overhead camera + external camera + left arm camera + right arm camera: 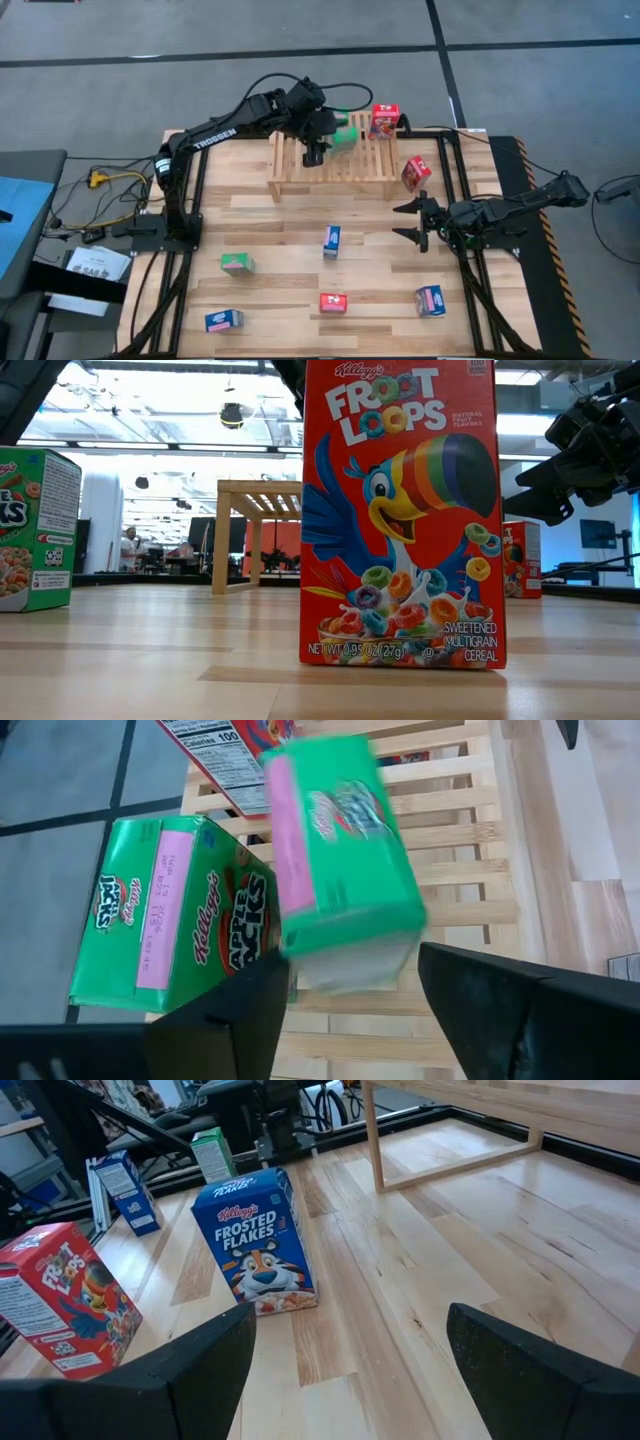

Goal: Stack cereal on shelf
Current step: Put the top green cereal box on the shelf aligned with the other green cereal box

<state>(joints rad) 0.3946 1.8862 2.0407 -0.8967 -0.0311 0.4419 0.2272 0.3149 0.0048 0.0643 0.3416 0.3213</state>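
- High view: the pale plank tabletop fills the middle of the frame, with the low light-wood slatted shelf standing at its upper centre.
- The left arm reaches from the left edge up over the shelf; the right arm lies along the right side, pointing toward the centre.
- The left gripper hangs over the shelf's upper middle. In the left wrist view its fingers are spread moderately around one end of a green cardboard cereal box, held tilted above the slats.
- A second green Apple Jacks box stands upright on the slats just beside the held one.
- The right gripper hovers low at centre right, fingers wide apart and empty.
- A red Froot Loops box stands on the shelf's upper right; another red box leans just right of the shelf.
- On the tabletop: a blue Frosted Flakes box at centre, a green box lower left, a red box bottom centre, and blue boxes at bottom left and bottom right.
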